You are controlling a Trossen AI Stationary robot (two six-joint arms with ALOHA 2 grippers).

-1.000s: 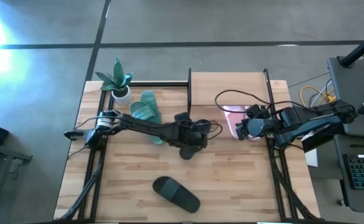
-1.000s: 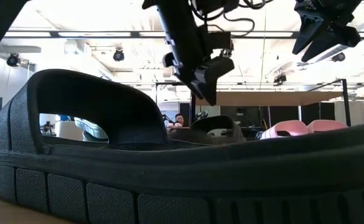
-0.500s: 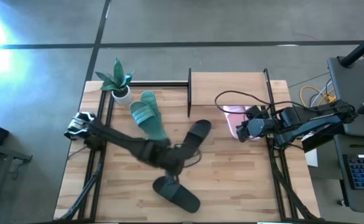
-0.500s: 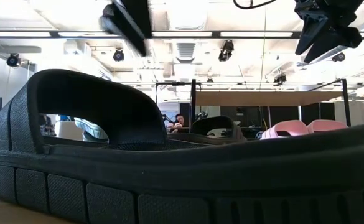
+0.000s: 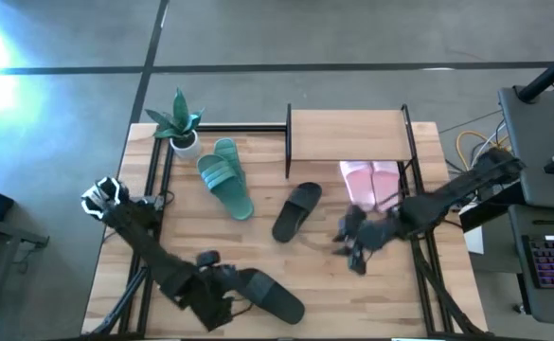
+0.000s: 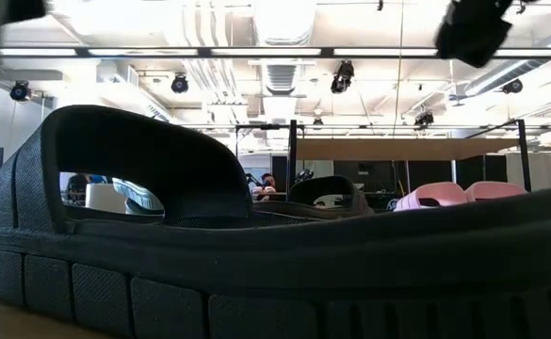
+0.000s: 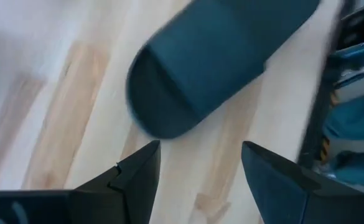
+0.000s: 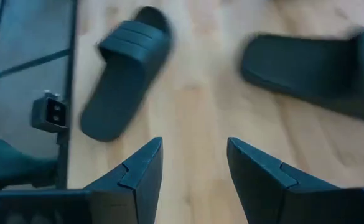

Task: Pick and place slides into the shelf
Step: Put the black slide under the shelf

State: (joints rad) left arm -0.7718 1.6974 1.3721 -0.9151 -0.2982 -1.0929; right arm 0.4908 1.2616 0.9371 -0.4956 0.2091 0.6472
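the left gripper [image 5: 212, 301], fingers spread and empty, hovers low at the table's [image 5: 352, 284] near edge just beside a black slide [image 5: 269, 294]. the right gripper [image 5: 352, 248], also open and holding nothing, hangs mid-table near a second black slide [image 5: 297, 210]. the pink pair [image 5: 371, 183] sits in the shelf [image 5: 348, 123]; the teal pair [image 5: 224, 175] lies beside a potted plant [image 5: 180, 123].

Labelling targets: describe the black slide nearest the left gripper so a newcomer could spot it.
On the wooden table, look to the front edge, opposite the shelf and the potted plant. The slide lies there alone beside the left gripper. The other black slide lies mid-table, nearer the shelf.
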